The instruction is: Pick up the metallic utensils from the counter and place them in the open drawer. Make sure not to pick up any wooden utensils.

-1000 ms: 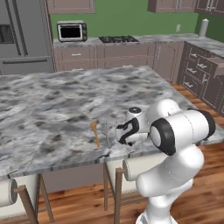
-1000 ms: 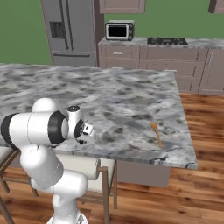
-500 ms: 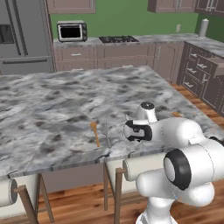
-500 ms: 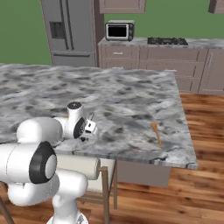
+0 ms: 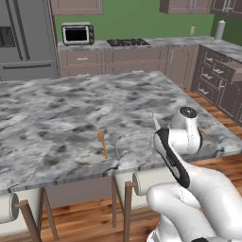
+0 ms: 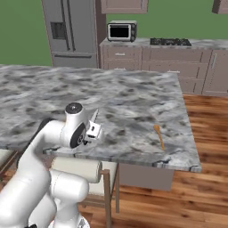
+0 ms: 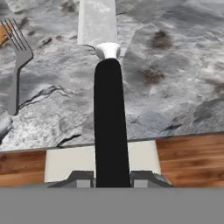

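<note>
Gripper (image 7: pixel 112 177) clamped on knife (image 7: pixel 109 127) (black handle) above counter (image 7: pixel 175 65), fork (image 7: pixel 17 65) beside.

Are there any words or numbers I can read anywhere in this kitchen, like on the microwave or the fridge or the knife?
None: no words, numbers or signs can be read in any view.
The microwave shows a dark door and a plain side panel, no readable text.
The fridge has a dark dispenser panel, too blurred to show any label.
The knife, held in the pincer, has a plain black handle and a bare blade.
The fork carries no mark.
</note>
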Robot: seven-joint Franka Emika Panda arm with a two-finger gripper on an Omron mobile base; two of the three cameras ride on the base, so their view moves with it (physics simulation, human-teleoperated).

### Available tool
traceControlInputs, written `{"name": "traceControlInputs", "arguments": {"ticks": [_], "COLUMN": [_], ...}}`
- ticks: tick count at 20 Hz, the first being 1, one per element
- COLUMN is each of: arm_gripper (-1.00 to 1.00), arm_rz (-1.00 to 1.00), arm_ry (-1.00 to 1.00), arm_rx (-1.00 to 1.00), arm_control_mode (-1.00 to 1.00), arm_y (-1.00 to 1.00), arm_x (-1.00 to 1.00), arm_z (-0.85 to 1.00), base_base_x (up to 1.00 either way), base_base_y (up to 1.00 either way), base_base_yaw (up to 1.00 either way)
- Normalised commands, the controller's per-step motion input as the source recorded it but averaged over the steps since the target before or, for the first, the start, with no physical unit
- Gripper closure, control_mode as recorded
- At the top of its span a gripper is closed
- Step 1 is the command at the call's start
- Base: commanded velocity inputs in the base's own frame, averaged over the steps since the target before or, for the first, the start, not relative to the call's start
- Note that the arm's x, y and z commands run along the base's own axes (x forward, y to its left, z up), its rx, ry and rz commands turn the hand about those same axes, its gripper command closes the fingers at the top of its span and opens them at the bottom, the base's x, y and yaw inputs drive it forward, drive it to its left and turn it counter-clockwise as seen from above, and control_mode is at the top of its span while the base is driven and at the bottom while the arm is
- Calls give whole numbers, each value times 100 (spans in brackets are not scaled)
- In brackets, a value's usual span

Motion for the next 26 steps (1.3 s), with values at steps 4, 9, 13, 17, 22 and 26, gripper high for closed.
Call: {"name": "traceControlInputs", "arguments": {"ticks": [4, 9, 13, 17, 22, 26], "arm_gripper": [100, 100, 100, 100, 100, 100], "arm_rz": [0, 2, 7, 5, 1, 1], "arm_ry": [-11, -10, -8, -12, -12, -20], "arm_rx": [0, 0, 0, 1, 0, 0], "arm_control_mode": [-100, -100, -100, -100, -100, -100], "arm_y": [-1, 2, 0, 0, -1, -8], "arm_x": [-67, -52, -48, -63, -85, -74], "arm_z": [92, 83, 69, 66, 40, 22], "base_base_x": [0, 0, 0, 0, 0, 0], "base_base_y": [0, 0, 0, 0, 0, 0], "base_base_yaw": [0, 0, 0, 0, 0, 0]}}
